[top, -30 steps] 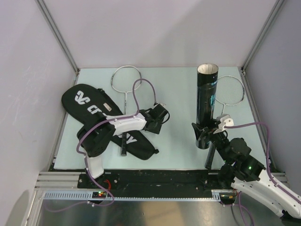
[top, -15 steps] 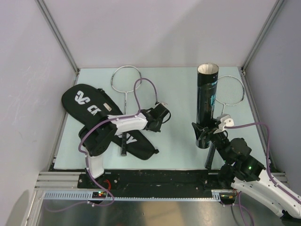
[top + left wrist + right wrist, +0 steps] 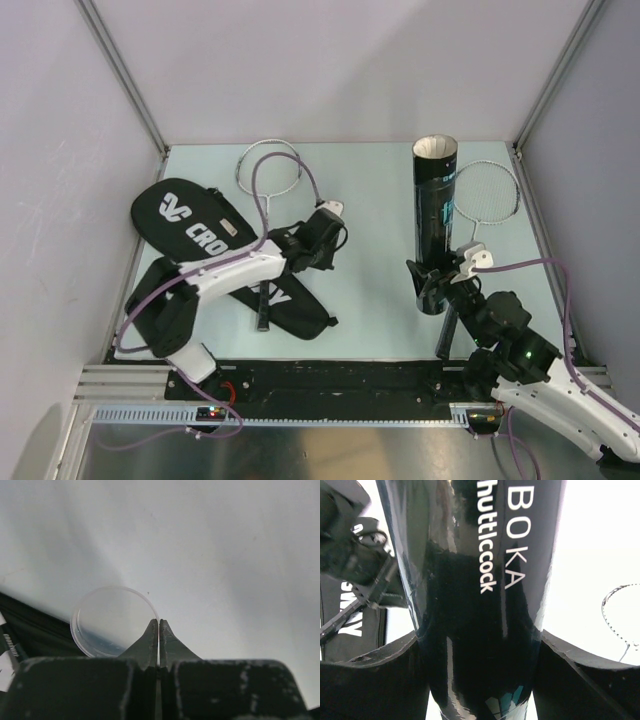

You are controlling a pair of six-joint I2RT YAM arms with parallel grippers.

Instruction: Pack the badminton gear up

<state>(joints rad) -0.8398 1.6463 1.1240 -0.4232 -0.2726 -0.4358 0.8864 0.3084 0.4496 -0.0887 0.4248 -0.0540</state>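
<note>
Pale-green table (image 3: pixel 370 200). Black fabric bag (image 3: pixel 185 225), white "CRO…" lettering, lies well left of the tube (image 3: pixel 434 230), with the first racket (image 3: pixel 268 166) laid handle-down across it. Tube is glossy black, upright, top open, printed "BOKA", "shuttlecock"; right gripper (image 3: pixel 437 286) clamped round its base. Second racket (image 3: pixel 486 190), thin silver hoop, flat just right of tube. Left gripper (image 3: pixel 158 630) between bag and tube, jaws closed at rim of clear round lid (image 3: pixel 110 620); can't tell if pinched.

The top external camera looks down from above and behind the arm bases over the whole table (image 3: pixel 370 190). The left wrist camera peers past the left gripper (image 3: pixel 159 626) at a clear lid (image 3: pixel 110 620), very close. The right wrist camera sits almost against the black tube (image 3: pixel 480 605), which the top view shows whole and upright. Both of these views also catch the racket bag (image 3: pixel 190 225).
</note>
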